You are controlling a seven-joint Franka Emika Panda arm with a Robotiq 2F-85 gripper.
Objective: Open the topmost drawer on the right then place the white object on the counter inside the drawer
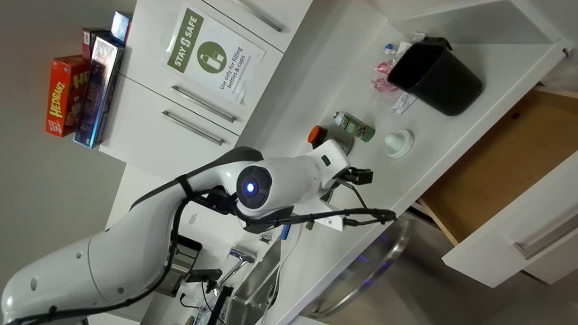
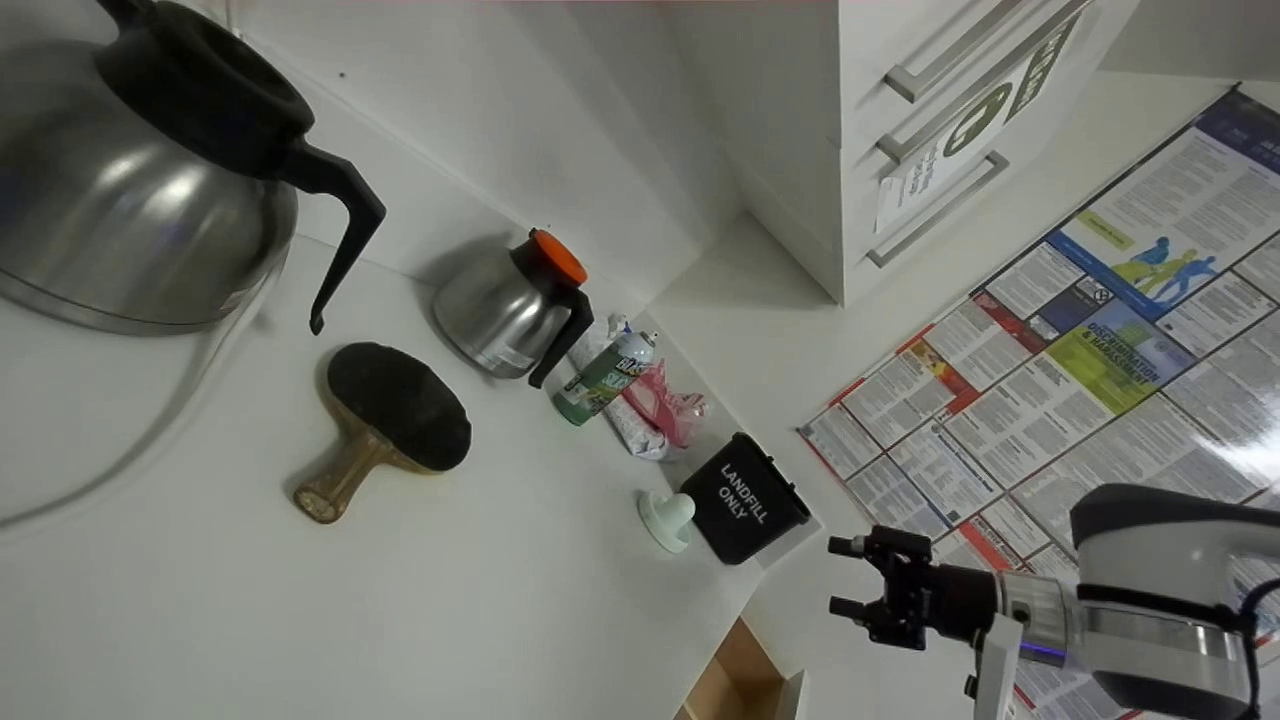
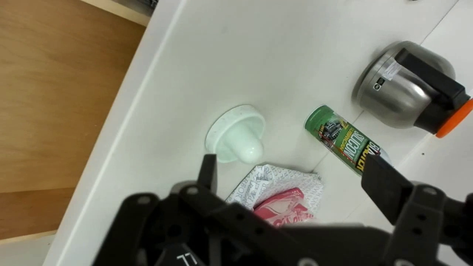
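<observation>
In the wrist view, well to the left of the black two-fingered pincer [image 3: 290, 160], the wide drawer with light brown wooden inside [image 3: 63, 103] is seen standing open; its flat white front [image 1: 524, 216] and slim silver bar handle [image 1: 552, 239] are shown in an exterior view; right of the drawer and beneath the pincer, the long smooth white counter [image 3: 221, 66] is seen; a black straight-sided plastic bin with white lettering [image 3: 184, 256] is mostly hidden by the pincer's body; the small roundish pale white object [image 3: 236, 135] is stood on the counter, domed knob up on a flared rim, just beyond the finger at the view's left; in both exterior views it is seen apart from the pincer, whose fingers are spread wide with nothing held; between them, a crumpled white printed-paper wrapper [image 3: 271, 177] and a crinkled red plastic packet [image 3: 284, 207] are framed; just past the finger at the view's right, an upright green cylindrical spray can [image 3: 342, 138] is seen; farthest right, beyond the same finger, a rounded steel carafe with black handle and orange lid [image 3: 391, 105] is shown.
</observation>
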